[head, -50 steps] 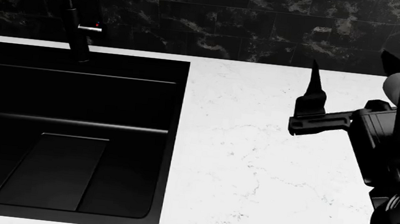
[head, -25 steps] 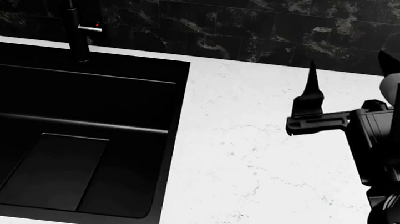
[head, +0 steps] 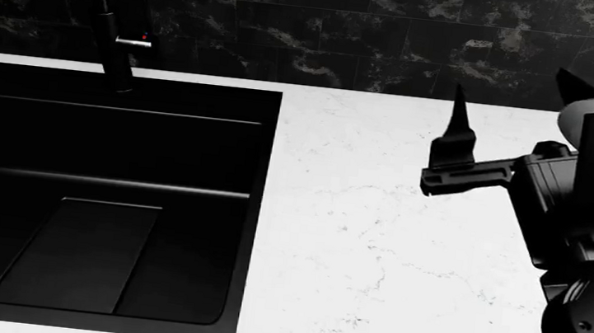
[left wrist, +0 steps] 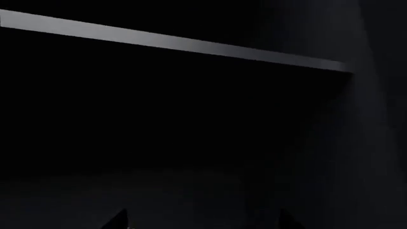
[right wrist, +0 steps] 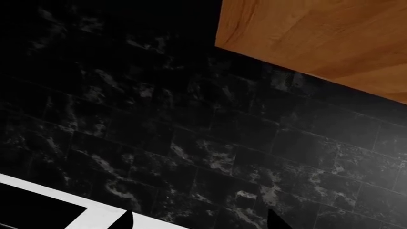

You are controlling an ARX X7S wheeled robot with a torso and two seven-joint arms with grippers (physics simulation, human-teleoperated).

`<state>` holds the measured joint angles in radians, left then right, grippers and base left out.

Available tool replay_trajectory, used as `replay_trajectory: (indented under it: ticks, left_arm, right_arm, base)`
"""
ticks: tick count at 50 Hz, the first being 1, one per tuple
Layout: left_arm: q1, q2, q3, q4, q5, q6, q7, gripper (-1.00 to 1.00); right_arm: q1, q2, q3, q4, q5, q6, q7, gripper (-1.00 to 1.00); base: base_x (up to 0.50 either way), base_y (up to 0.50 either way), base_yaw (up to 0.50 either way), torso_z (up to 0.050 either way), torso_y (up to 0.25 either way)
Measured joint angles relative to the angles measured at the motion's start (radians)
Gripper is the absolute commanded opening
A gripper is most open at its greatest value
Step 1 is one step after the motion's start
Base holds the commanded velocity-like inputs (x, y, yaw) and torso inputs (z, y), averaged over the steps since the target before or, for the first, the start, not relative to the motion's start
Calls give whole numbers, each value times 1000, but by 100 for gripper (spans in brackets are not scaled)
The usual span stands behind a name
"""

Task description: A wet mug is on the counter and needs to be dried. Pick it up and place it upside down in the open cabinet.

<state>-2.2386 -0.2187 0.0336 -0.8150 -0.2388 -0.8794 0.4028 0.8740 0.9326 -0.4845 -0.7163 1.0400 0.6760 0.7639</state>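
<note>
Nearest the robot, at the worktop's right edge, the right gripper [head: 505, 130] has crept a little toward the sink and toward the back wall over the last second, its fingers pointing at the wall. One dark finger [head: 456, 138] stands clear over the white counter [head: 377, 249], a second pokes up behind the arm housing, and nothing sits between them; the jaws look parted and empty. The shift is small, so I judge the arm is only repositioning, not reaching.

The mug appears in no view, so the pick-up looks to be past.

Farther left, the black sink [head: 106, 196] fills the worktop's left part, with the faucet [head: 117, 40] at its back edge. The left gripper [left wrist: 202, 224] shows only two tips, set apart, facing darkness.

Beyond lies the dark marbled backsplash [right wrist: 159, 133], and above it a wooden cabinet underside [right wrist: 318, 43]. No brand, label or writing is readable.
</note>
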Motion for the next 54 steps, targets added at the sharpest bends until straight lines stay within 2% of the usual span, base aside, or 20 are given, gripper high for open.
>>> replay_trajectory:
  ticks: [17, 31, 38, 54]
  left_arm:
    - [45, 16, -41, 296, -96, -241, 12, 100]
    - [167, 17, -160, 653, -223, -533, -59, 100]
    - [219, -16, -200, 754, -451, -611, -224, 100]
    - [304, -89, -232, 820, -1142, -658, -741, 100]
  right_arm:
    - [-2, -6, -5, 7, -8, -5, -10, 100]
    - [-4, -9, -6, 7, -12, -8, -9, 100]
    - [-3, -10, -7, 7, -13, -8, -8, 100]
    - [-4, -13, -9, 9, -15, -9, -10, 100]
  base:
    - [0, 0, 0, 0, 0]
    - [0, 0, 0, 0, 0]
    - [0, 0, 0, 0, 0]
    - [0, 0, 0, 0, 0]
